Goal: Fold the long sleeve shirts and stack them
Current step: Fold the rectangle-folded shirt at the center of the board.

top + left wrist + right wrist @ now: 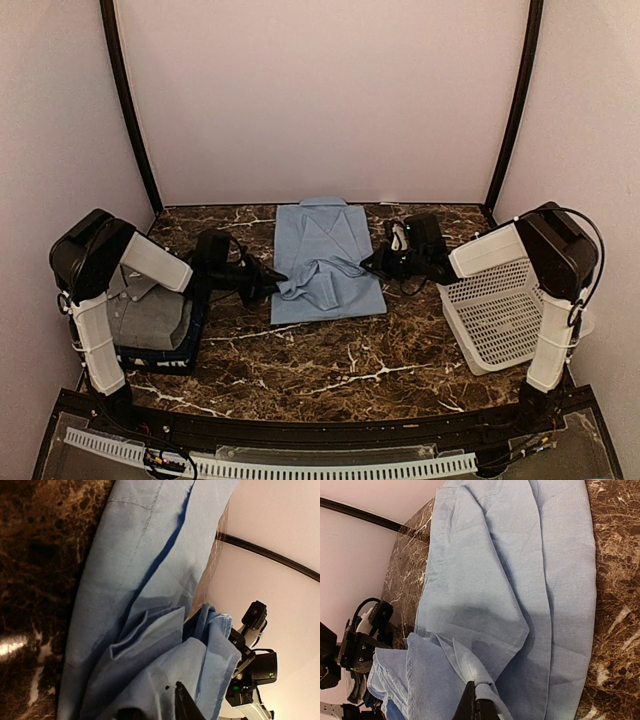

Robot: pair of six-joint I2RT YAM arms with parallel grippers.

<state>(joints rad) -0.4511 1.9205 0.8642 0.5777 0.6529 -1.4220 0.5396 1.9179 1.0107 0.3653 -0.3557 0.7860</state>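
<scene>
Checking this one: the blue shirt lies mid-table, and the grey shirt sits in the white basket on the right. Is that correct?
Not quite. The blue shirt does lie mid-table, but the grey shirt is not in the basket. It lies on the left side, beneath the left arm. The basket is on the right, as the top external view shows.

Blue shirt (325, 250): light blue, collared, lies flat at ctr-back of counter (330, 350), collar toward back wall, sides folded in. Sleeve cloth is bunched in loose raised folds over its lower middle. Grey shirt (150, 315): collared, folded, at counter's L edge, on top of navy shirt (195, 335), w/ only a dark edge showing.
</scene>
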